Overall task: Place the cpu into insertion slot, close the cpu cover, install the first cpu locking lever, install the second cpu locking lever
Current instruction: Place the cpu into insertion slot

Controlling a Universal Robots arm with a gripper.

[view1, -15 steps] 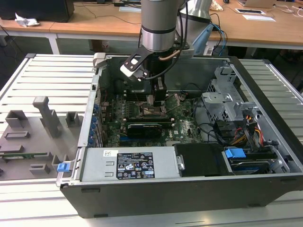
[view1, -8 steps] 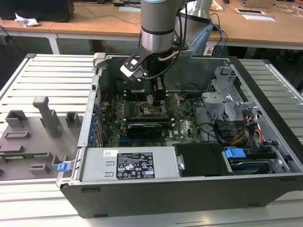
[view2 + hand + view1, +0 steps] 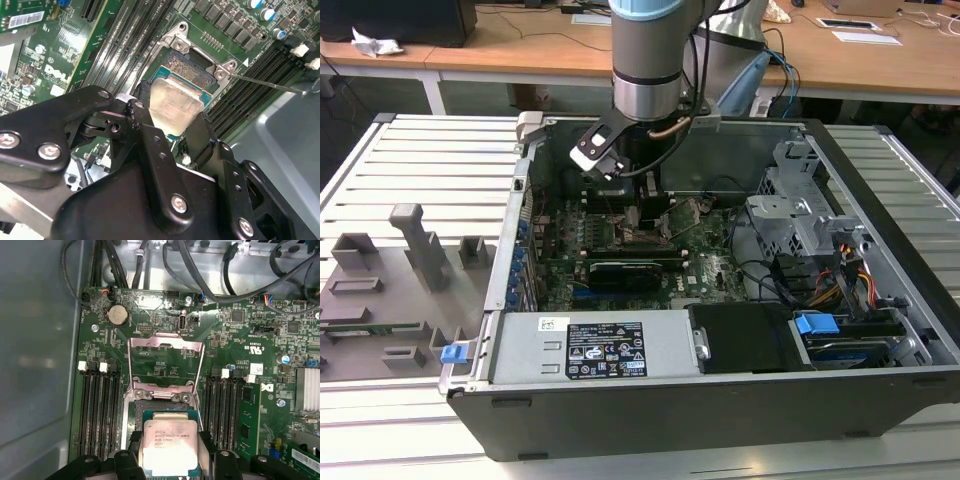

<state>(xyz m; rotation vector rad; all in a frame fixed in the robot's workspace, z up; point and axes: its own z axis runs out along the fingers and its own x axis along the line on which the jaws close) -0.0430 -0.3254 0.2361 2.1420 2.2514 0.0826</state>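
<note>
Exterior view: open computer case (image 3: 720, 420) lying on slatted table (image 3: 430, 160). The arm reaches down into it, with the pincer (image 3: 648, 215) low over the green motherboard (image 3: 715, 268).

Second wrist view: pincer clamped on the cpu (image 3: 175, 102), with black fingers (image 3: 150, 137) on opposite edges. The chip sits over the insertion slot (image 3: 192, 67); contact cannot be told.

First wrist view: cpu cover (image 3: 166, 343) swung open beyond the slot. Memory slots (image 3: 100, 410) flank both sides.

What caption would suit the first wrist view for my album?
Gripper holds the flat silver-topped square cpu over the dark square insertion slot, its thin silver metal cpu cover standing open.
</note>
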